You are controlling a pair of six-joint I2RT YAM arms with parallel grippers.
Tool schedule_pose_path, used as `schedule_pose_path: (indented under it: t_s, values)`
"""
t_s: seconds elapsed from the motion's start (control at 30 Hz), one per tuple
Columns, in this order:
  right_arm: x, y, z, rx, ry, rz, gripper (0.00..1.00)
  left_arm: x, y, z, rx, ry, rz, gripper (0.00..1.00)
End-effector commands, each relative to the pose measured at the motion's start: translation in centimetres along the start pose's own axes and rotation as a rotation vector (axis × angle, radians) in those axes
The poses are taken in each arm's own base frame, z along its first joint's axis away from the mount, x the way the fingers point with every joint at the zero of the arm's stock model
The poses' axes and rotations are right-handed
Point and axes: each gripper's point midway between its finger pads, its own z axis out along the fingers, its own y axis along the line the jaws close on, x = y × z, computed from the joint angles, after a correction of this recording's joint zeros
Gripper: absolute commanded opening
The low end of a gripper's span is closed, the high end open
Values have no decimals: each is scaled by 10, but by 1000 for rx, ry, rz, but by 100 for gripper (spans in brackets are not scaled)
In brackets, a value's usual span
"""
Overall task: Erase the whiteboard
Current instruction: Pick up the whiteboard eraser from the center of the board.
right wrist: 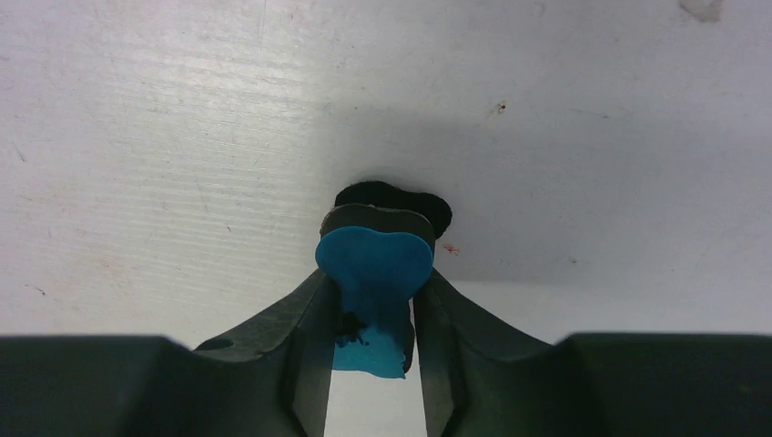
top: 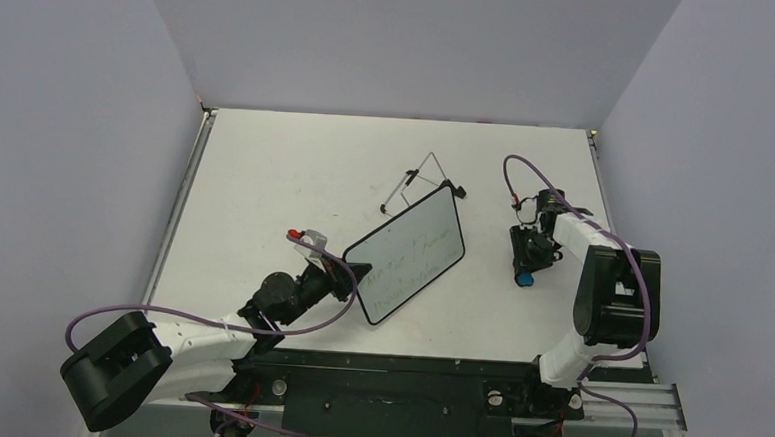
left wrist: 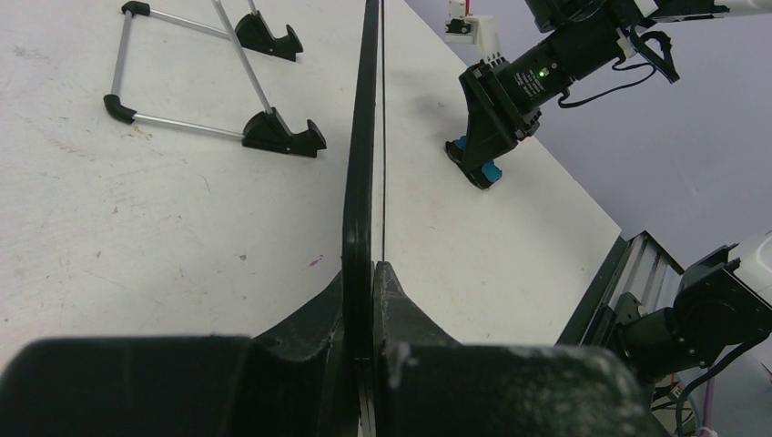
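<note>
The whiteboard (top: 417,255) stands tilted at mid-bench (top: 266,172), its faint handwriting too small to read. My left fingers (top: 358,280) pinch its near-left edge, pressed tight. A wire easel (top: 420,185) lies just behind. My right fingers (top: 527,266) close against both sides of the blue eraser (top: 525,280).

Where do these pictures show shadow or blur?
Top view: even light and sharp, with the writing on the whiteboard faint. Left wrist view: the fingers close to the lens are dark and slightly soft. Right wrist view: a broad soft shadow lies on the table around the eraser.
</note>
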Motion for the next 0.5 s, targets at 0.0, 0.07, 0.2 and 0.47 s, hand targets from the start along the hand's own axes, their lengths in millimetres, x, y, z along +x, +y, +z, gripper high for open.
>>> schedule_pose_path:
  t_s: [0.0, 0.07, 0.2, 0.47]
  values:
    - [-10, -5, -4, 25, -4, -3, 19, -24, -10, 1, 35, -90, 5, 0]
    - [-13, -2, -8, 12, -15, -13, 7, -26, -11, 1, 37, -93, -1, 0]
    - [-31, 16, -37, -72, -141, -106, 0, -29, -15, 2, 43, -100, -43, 0]
    - [-6, 124, -119, -345, -411, -910, 0, -33, -38, 17, 115, -33, -179, 0]
